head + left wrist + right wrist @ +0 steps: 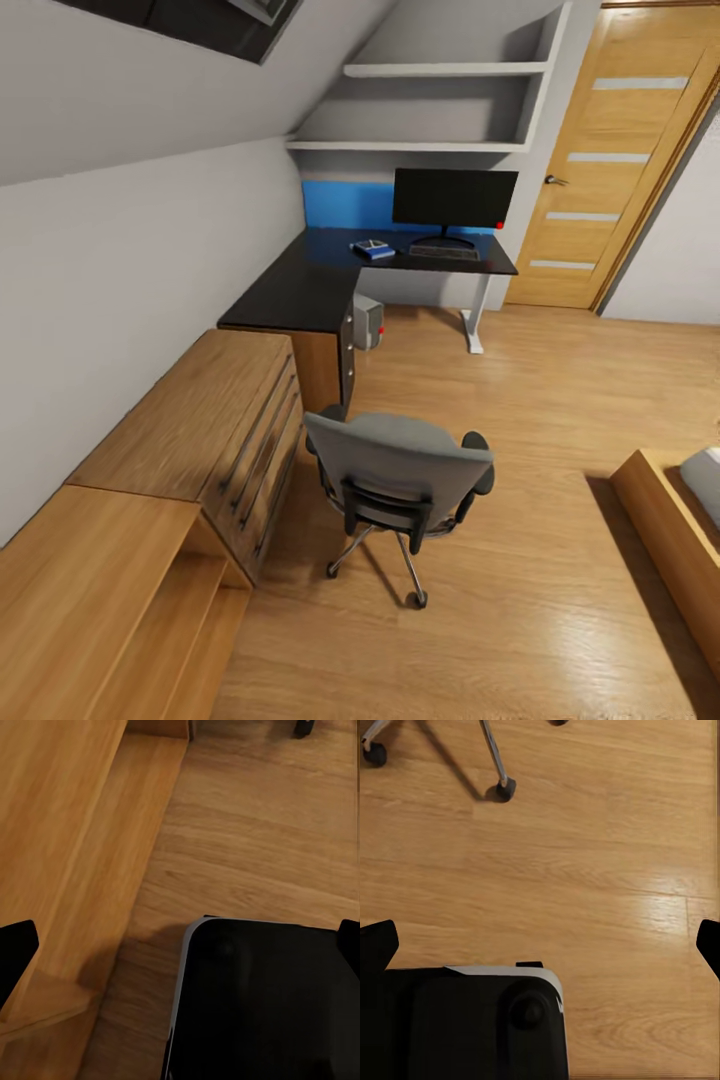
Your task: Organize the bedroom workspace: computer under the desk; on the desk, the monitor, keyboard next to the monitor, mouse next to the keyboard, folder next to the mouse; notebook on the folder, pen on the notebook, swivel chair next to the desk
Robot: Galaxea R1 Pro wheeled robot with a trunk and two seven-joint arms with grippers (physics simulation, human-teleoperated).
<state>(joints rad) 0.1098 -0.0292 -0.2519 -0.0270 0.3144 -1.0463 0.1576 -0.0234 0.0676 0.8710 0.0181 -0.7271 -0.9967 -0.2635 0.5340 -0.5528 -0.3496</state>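
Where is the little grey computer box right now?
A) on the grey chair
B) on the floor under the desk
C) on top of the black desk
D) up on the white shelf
B: the computer stands on the wooden floor beneath the desk, beside its drawer unit, with its red light showing.

swivel chair (pixel 400 480) seat hidden by its backrest, mouse indiscernible

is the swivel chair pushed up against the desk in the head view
No, the swivel chair stands out on the wood floor, clearly apart from the desk, beside the light-wood chest.
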